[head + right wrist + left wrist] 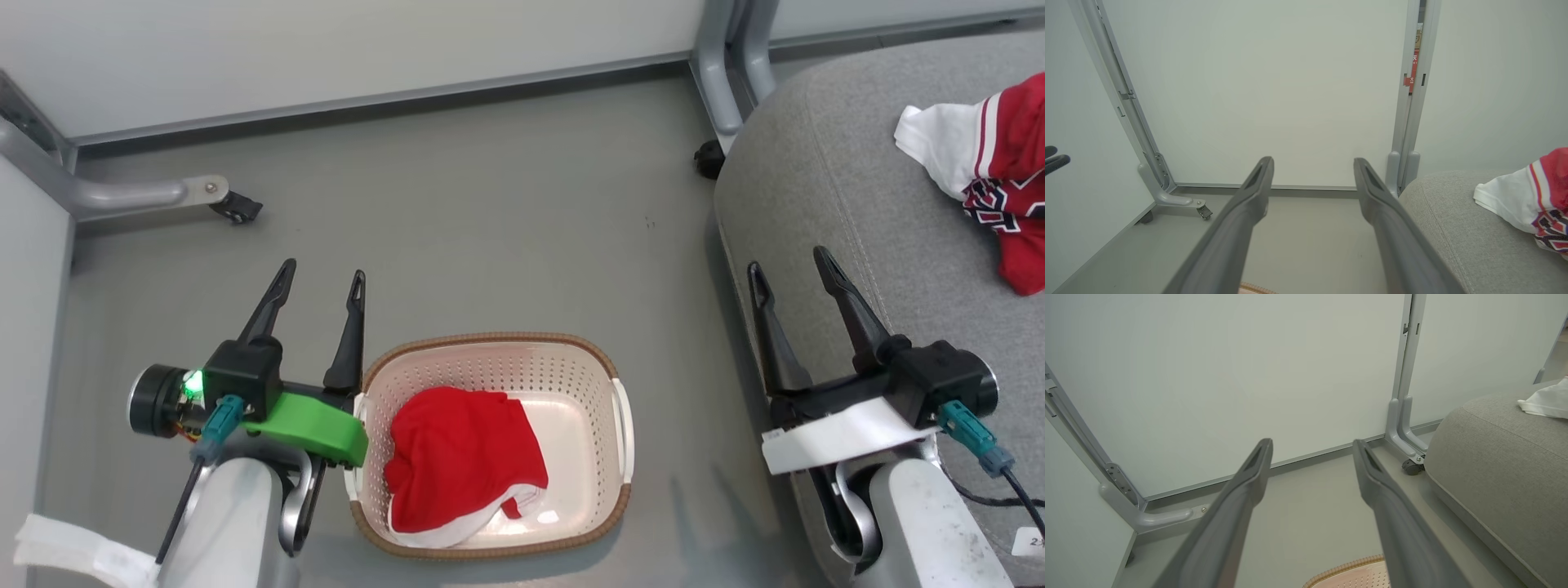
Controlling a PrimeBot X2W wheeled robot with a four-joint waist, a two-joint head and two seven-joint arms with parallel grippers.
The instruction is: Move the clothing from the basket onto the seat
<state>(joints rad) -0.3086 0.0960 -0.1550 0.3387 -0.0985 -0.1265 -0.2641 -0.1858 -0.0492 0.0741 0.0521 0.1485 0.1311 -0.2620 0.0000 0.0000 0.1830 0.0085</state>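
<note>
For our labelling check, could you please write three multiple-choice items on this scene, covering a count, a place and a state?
1. How many red garments lie in the oval cream perforated plastic basket? A none; B one; C two.
2. Where does the red-and-white lettered jersey lie? A in the basket; B on a table; C on the grey fabric seat cushion.
3. How do the left tool and right tool stand? A both open; B both shut; C one shut on cloth.
Answers: B, one lies inside; C, it rests on the cushion; A, both spread, empty.

Bright even light, soft shadows, sharp
</note>
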